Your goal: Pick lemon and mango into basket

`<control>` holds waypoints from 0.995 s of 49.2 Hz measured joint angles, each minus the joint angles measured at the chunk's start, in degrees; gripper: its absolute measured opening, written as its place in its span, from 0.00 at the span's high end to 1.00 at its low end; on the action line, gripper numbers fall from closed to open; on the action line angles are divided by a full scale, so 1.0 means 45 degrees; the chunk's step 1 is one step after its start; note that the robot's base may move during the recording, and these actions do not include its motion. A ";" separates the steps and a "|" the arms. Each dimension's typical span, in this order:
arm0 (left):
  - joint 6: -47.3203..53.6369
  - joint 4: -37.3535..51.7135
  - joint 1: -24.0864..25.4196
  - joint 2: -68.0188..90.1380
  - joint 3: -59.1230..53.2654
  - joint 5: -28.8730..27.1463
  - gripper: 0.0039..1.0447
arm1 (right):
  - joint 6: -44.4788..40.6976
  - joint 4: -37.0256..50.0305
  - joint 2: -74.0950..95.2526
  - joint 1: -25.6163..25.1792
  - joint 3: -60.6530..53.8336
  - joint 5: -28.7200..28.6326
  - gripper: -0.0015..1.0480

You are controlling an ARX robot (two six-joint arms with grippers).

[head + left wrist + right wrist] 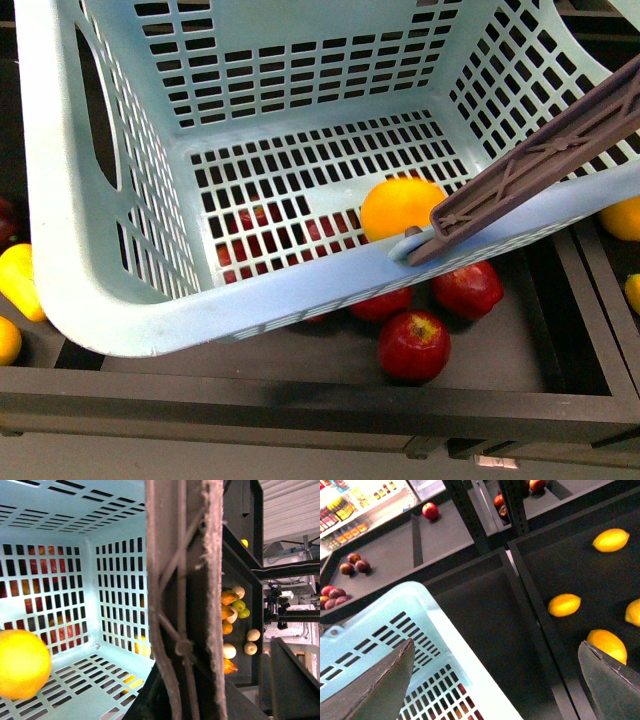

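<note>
Black tray (pixel 300 398), basket (pixel 250 300) rim over apples (pixel 414 345), lemon (pixel 400 207) inside, right hand (pixel 495 645) spread

Looks like a grocery shop's produce section to me, or a mock-up of one. Fruit sits sorted by kind in black partitioned display trays (pixel 500 350): red apples (pixel 413 345) in one, yellow fruit (pixel 564 604) in the next one to the right, mixed pale and orange fruit (pixel 235 605) further off. There's a shelf of packaged goods (pixel 350 510) in the far background, plus a plastic shopping basket (pixel 250 300).
</note>
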 joint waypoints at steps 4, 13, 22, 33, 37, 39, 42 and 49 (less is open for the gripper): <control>-0.0049 0.0000 0.0000 0.0000 0.0000 0.0058 0.95 | -0.1710 0.2560 -0.0223 -0.0175 -0.1005 -0.0719 0.19; -0.0058 0.0000 0.0010 0.0000 0.0000 0.0058 0.95 | -0.4741 0.5469 -0.1496 -0.0753 -0.3905 -0.1384 0.52; -0.0058 0.0000 0.0005 0.0000 0.0000 0.0092 0.95 | -0.5168 0.5712 -0.2827 -0.0763 -0.5654 -0.1394 0.86; -0.0058 0.0000 0.0005 0.0000 0.0000 0.0078 0.95 | -0.5343 0.5513 -0.4507 -0.0763 -0.7048 -0.1413 0.98; -0.0058 0.0000 0.0000 0.0000 0.0000 0.0102 0.95 | -0.5343 0.5289 -0.5081 -0.0763 -0.7412 -0.1418 0.98; -0.0058 0.0000 0.0000 0.0000 0.0000 0.0097 0.95 | -0.5343 0.5158 -0.5362 -0.0763 -0.7558 -0.1418 0.98; -0.0058 0.0000 0.0005 0.0000 0.0000 0.0087 0.95 | -0.5362 0.4964 -0.5790 -0.0763 -0.7786 -0.1423 0.94; -0.0039 0.0000 0.0010 0.0000 0.0000 0.0049 0.95 | -0.5362 0.4935 -0.5935 -0.0763 -0.7844 -0.1418 0.69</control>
